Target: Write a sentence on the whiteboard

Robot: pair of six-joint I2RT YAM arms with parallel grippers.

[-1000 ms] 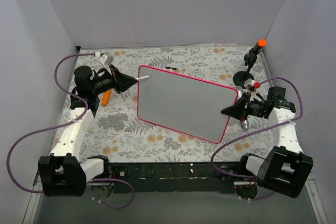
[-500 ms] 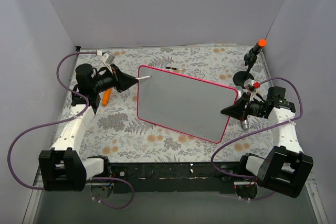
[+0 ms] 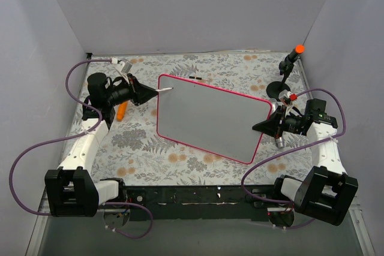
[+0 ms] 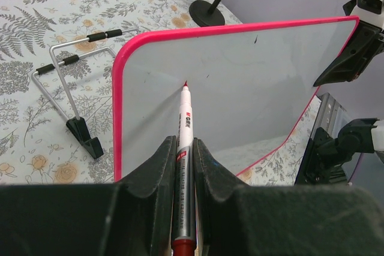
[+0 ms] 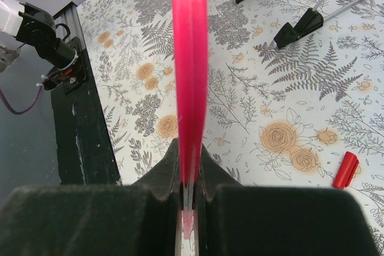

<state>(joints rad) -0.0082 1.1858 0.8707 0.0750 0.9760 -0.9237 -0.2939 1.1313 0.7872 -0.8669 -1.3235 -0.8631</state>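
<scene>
The whiteboard [image 3: 207, 118] is tilted up above the floral table, its white face blank with no sentence on it. My left gripper [image 3: 147, 93] is shut on a white marker with a red end [image 4: 184, 130]. The marker's tip rests at the board's face [image 4: 252, 82] near its upper left corner, where a small reflection shows. My right gripper [image 3: 261, 127] is shut on the board's right edge. In the right wrist view the pink-red frame [image 5: 190, 58] runs straight up from between my right gripper's [image 5: 191, 166] fingers.
A wire stand with black feet [image 4: 72, 88] lies behind the board, also in the right wrist view [image 5: 300, 28]. A red cap [image 5: 345, 170] lies on the cloth. An orange object [image 3: 122, 111] lies under the left arm. A black stand with an orange top [image 3: 292, 58] is at the back right.
The left arm's body has shifted slightly; the marker tip stays at the board's upper left corner. The right arm and the board have not moved.
</scene>
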